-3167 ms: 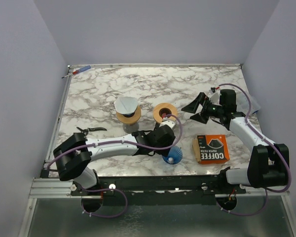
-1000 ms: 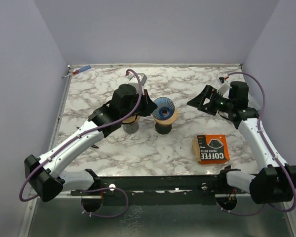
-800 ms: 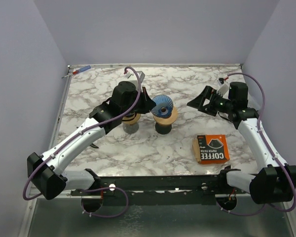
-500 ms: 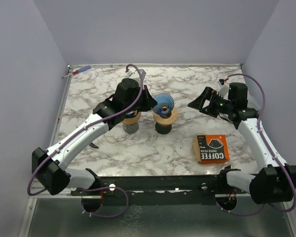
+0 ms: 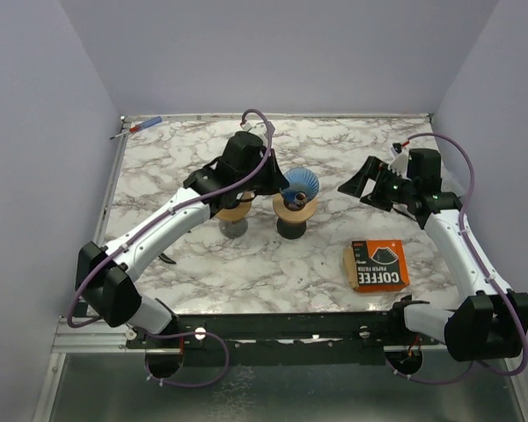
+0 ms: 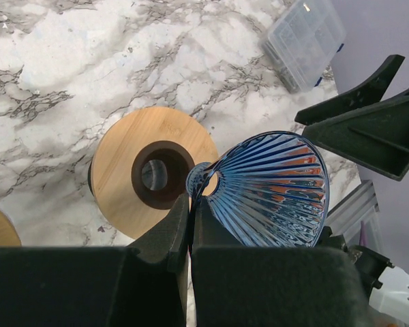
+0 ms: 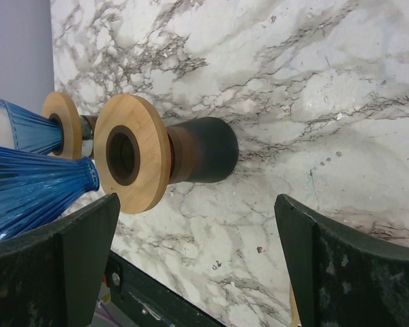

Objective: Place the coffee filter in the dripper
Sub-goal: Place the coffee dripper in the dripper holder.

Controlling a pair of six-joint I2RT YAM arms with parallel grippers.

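Note:
My left gripper (image 5: 279,185) (image 6: 189,206) is shut on the rim of a blue ribbed glass dripper (image 5: 300,185) (image 6: 279,191). The dripper is tilted on its side, mouth to the right, just above a wooden ring stand (image 5: 294,214) (image 6: 123,184) (image 7: 133,153). Right of it, my right gripper (image 5: 370,186) (image 7: 196,204) hangs open and holds nothing, its fingers facing the stand. A second blue dripper (image 7: 27,126) sits on another wooden ring (image 5: 235,214) to the left, mostly under my left arm. A white edge shows at its mouth; I cannot tell whether that is the coffee filter.
An orange and black coffee filter box (image 5: 376,265) lies at the front right. A clear plastic case (image 6: 307,41) sits by the right wall. At the back left corner is a red and blue screwdriver (image 5: 141,127). Small black tool (image 5: 165,258) at the front left.
My left arm lifted the blue dripper from the front of the table and carried it back, over the wooden stand, tipping it. The right gripper stayed open and barely moved.

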